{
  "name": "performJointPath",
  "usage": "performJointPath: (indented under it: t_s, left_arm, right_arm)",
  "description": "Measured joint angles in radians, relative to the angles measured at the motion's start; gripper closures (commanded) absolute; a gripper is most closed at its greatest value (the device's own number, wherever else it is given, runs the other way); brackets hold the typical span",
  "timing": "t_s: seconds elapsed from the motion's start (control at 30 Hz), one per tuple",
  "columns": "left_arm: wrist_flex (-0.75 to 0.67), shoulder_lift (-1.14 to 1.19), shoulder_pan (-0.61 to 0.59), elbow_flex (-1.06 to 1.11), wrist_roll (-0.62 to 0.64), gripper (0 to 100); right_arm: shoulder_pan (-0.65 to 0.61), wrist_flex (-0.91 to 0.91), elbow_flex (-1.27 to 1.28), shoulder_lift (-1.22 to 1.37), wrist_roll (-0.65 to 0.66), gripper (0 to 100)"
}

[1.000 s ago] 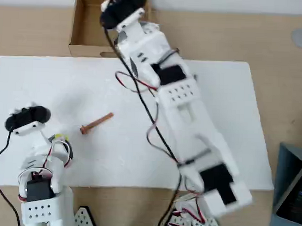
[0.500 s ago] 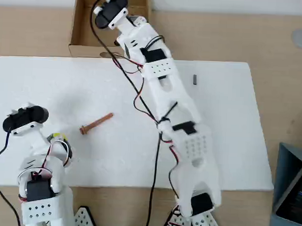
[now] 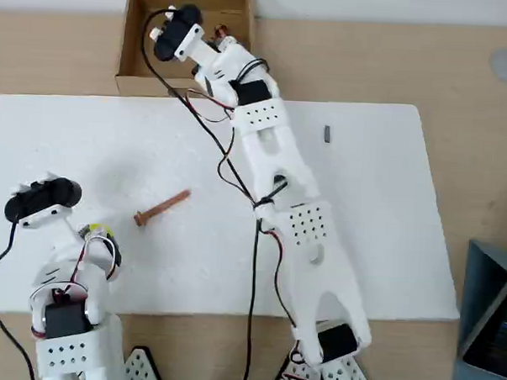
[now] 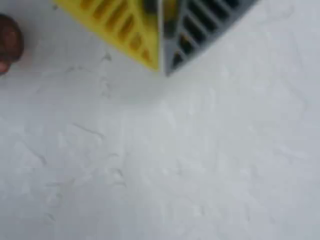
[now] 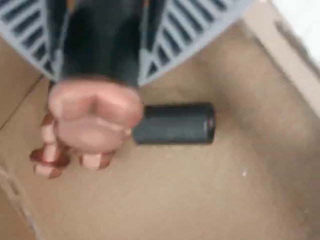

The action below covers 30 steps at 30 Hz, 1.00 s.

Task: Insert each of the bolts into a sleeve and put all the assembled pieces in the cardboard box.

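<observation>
My right gripper (image 3: 215, 35) hangs inside the cardboard box (image 3: 125, 54), shut on an assembled piece: a black sleeve (image 5: 102, 45) with a copper bolt head (image 5: 95, 112) sticking out. Below it, on the box floor (image 5: 210, 200), lies another black sleeve (image 5: 175, 123), and copper bolt parts (image 5: 50, 155) show at its far end. A loose copper bolt (image 3: 162, 208) lies on the white mat (image 3: 138, 143). A little to its left my left gripper (image 3: 96, 232) is held low over the mat, its yellow and grey fingers shut (image 4: 161, 65) and empty. The bolt head (image 4: 7, 45) shows nearby.
A small dark sleeve (image 3: 327, 133) lies on the mat at the back right. The right arm stretches diagonally across the mat's middle. A grey bin (image 3: 488, 318) stands off the mat at the right edge.
The right arm has stretched farther toward the box and swung left, bringing its gripper over the box interior. That uncovered the small dark sleeve on the mat. The left arm has stayed put.
</observation>
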Motion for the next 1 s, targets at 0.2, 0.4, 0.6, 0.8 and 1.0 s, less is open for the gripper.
performJointPath:
  t_s: [0.2,0.4,0.6,0.8,1.0]
  left_arm:
    - [0.0,0.0,0.0,0.0,0.0,100]
    - [0.0,0.0,0.0,0.0,0.0,100]
    - [0.0,0.0,0.0,0.0,0.0,100]
    - [0.0,0.0,0.0,0.0,0.0,100]
    - [0.0,0.0,0.0,0.0,0.0,100]
  right_arm:
    - [0.0,0.069,-0.127,0.026,0.002,89.1]
    - [0.0,0.19,-0.258,0.026,0.002,94.9]
    - [0.0,0.393,-0.431,0.025,0.002,98.8]
    - [0.023,0.578,-0.446,0.0,0.002,98.8]
    - [0.032,0.747,-0.446,-0.114,0.002,98.8]
